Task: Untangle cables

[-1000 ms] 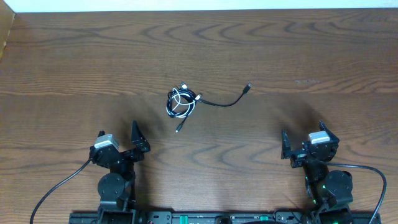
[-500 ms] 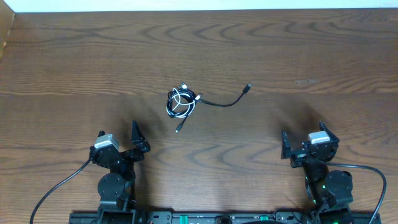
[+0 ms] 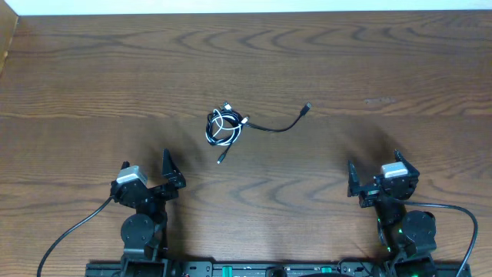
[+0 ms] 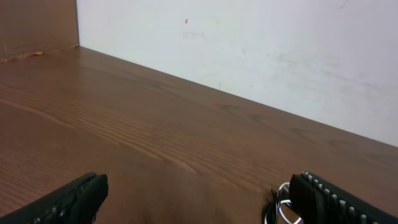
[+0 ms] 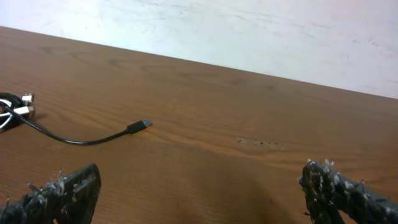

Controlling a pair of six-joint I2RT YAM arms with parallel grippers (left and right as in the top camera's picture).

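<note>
Nothing has moved — the cables (image 3: 224, 127) lie tangled together.

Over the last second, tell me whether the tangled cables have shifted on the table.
No. In the overhead view the cables lie at the same spot against the wood grain of the table, and the black plug points the same way.

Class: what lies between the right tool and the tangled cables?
Only bare table separates the right tool from the cables, clearest in the overhead view.
</note>
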